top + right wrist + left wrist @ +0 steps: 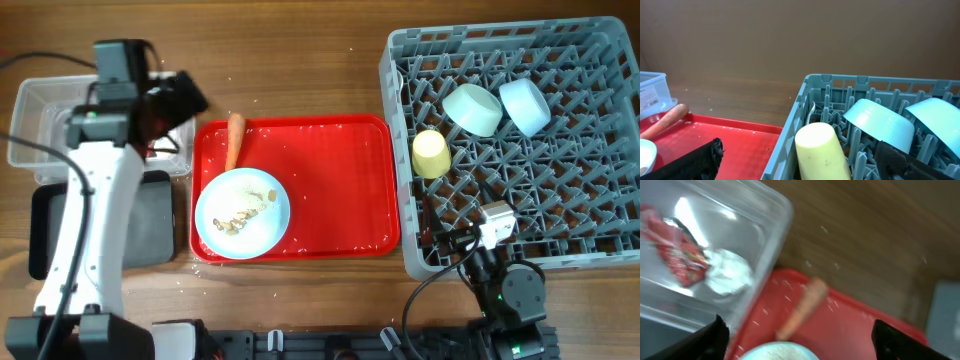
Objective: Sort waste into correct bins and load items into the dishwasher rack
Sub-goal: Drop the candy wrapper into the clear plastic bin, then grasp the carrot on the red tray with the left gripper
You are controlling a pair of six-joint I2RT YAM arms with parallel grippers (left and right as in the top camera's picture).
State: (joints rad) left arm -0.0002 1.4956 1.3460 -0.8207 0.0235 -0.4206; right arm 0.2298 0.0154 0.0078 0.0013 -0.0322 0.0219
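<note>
While both pairs are spread and hold nothing, left fingers [710,340] hang over the clear tub [775,240] edge; wrapper [675,255] and tissue wad [730,272] inside tub; carrot [802,307] on red tray [850,330] beside plate [242,213] with crumbs [240,218]; right fingers [695,160] at rack [600,250] near-left corner; yellow cup [821,150], mint bowl [880,125] and light blue bowl [940,120] racked.

- I count two bowls: a mint green bowl [472,108] and a light blue bowl [525,105].
- One yellow cup [431,154] and one pale blue plate [242,213].
- One carrot [234,140], one wrapper [675,250] and one tissue wad [729,272].
- Two bins: a clear tub [35,110] and a black tray [155,225].
- One dishwasher rack [580,200] and one red tray [340,180].
</note>
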